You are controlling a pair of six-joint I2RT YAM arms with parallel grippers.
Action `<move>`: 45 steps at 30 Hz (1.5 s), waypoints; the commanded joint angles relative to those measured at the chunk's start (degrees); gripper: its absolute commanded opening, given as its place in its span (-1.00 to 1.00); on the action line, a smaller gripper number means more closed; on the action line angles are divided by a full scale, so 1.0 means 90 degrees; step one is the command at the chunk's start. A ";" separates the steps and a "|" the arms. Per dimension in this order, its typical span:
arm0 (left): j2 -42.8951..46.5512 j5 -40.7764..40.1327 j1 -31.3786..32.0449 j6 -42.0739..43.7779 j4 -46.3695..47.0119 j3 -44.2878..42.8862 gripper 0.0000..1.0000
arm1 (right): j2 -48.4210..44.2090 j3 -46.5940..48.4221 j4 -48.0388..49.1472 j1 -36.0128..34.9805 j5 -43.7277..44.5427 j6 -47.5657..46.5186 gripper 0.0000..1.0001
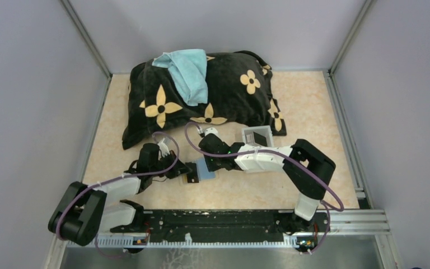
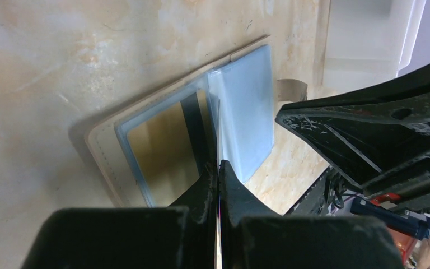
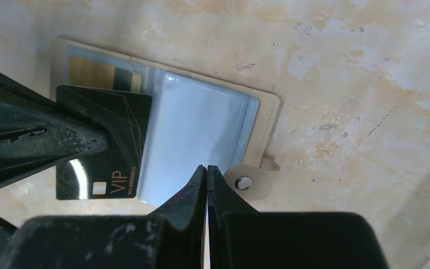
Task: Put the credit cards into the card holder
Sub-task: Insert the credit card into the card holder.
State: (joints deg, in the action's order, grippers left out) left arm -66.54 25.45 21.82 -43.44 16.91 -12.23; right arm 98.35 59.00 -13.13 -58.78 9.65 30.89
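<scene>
One black card (image 3: 106,140) pinched by left end effector (image 2: 218,168), right end effector (image 3: 207,168) closed, tan holder (image 3: 267,129) open

Pale grey walls (image 1: 28,101) close in on three sides of a table (image 1: 313,112) topped in marbled beige, with what look like metal posts (image 1: 88,36) at the back corners. A black cushion (image 1: 229,95) with yellow flowers lies at the rear, a teal cloth (image 1: 187,73) draped over it. Light falls evenly.

The beige marbled table (image 1: 313,106) carries 1 black flower-patterned pillow (image 1: 224,95) at the rear, 1 white tray (image 1: 246,137) near it, and 1 open card holder (image 1: 206,168) toward the front.
</scene>
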 commanded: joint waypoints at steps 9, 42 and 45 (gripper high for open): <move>-0.0650 0.1118 -0.0334 0.0025 0.1021 -0.0153 -1.00 | 0.0168 0.0098 -0.0126 0.0200 0.0376 -0.0031 -1.00; -0.1122 0.1025 -0.0423 -0.0717 0.1715 0.0243 -1.00 | 0.0185 -0.0186 -0.0230 0.0329 0.0419 -0.0024 -1.00; -0.1173 0.0974 -0.0423 -0.0751 0.1746 0.0245 -1.00 | 0.0190 -0.0205 -0.0222 0.0330 0.0393 -0.0013 -1.00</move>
State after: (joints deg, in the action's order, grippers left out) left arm -76.47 34.98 18.48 -49.69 29.98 -10.63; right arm 100.12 58.37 -15.27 -56.71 12.56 30.70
